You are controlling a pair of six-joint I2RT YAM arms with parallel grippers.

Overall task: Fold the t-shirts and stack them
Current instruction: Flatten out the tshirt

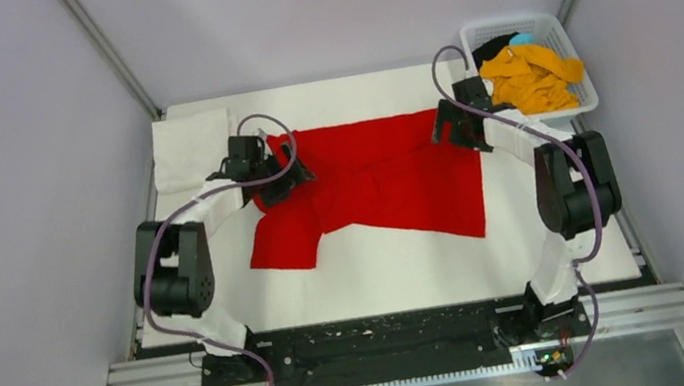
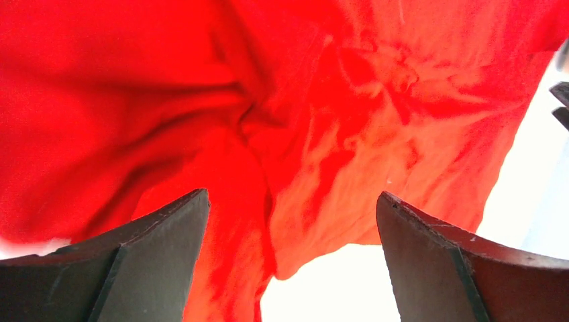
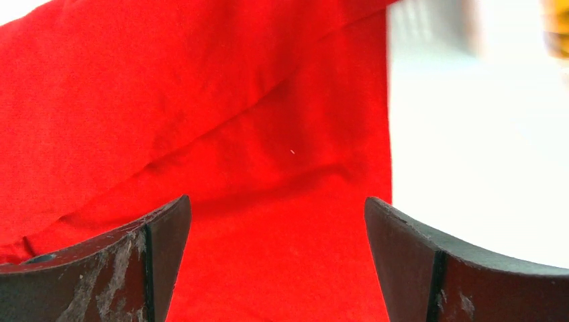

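A bright red t-shirt (image 1: 377, 183) lies spread on the white table, partly folded, one sleeve hanging toward the front left. My left gripper (image 1: 283, 173) is open over its wrinkled far-left corner, which fills the left wrist view (image 2: 282, 114). My right gripper (image 1: 450, 127) is open over the shirt's far-right corner, with the smooth red cloth (image 3: 255, 168) between the jaws. A folded white t-shirt (image 1: 192, 145) lies at the far left. An orange-yellow t-shirt (image 1: 534, 77) and a black one (image 1: 491, 48) lie in the basket.
The white lattice basket (image 1: 572, 48) stands at the far right corner, close behind my right gripper. A small blue item (image 1: 522, 38) shows in it. Grey walls enclose the table on three sides. A metal rail (image 1: 399, 341) runs along the near edge.
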